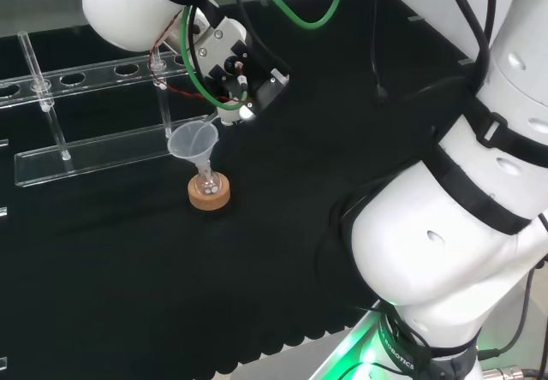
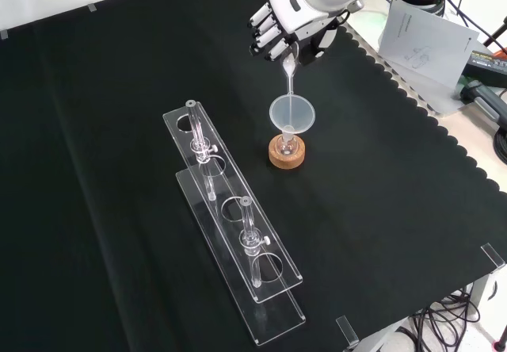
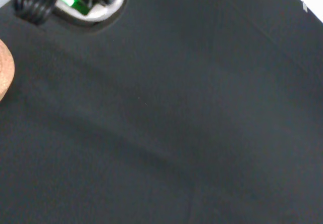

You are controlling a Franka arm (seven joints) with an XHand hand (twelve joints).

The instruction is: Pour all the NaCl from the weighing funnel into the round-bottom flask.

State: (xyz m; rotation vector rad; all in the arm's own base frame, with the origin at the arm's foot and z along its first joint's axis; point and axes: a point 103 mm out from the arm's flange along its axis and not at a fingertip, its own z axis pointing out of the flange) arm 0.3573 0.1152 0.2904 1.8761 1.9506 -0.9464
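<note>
While the white robot arm (image 1: 445,252) fills the right of the head view, the black cloth bench (image 2: 95,170) carries everything else.

Long clear plastic tube rack (image 2: 234,225): lies diagonally at the left of the front view, and at the far left in the head view (image 1: 94,115). Two slim clear glass tubes (image 2: 248,245) stand upright in it, one nearer the camera, one farther up the rack.

Black and white robot hand (image 2: 297,15): at the top of the front view, above and just behind the flask. Fingers curled downward, pinching the upper end of a small clear weighing funnel (image 2: 289,70). That piece hangs steeply tilted, narrow spout down, tip just inside the mouth of the wide funnel below. Can't tell whether it touches the wall. Any salt inside isn't discernible.

Wide clear conical plastic funnel (image 2: 291,114): sits upright in the neck of the flask; also plain in the head view (image 1: 193,140).

Round cork ring stand (image 2: 287,152): on the cloth just right of the rack in the front view; an edge of it shows in the wrist view (image 3: 4,75).

Small clear glass round-bottom flask (image 1: 206,177): seated in the cork ring, mostly hidden by the funnel. A few small white specks show in its bulb in the head view.
</note>
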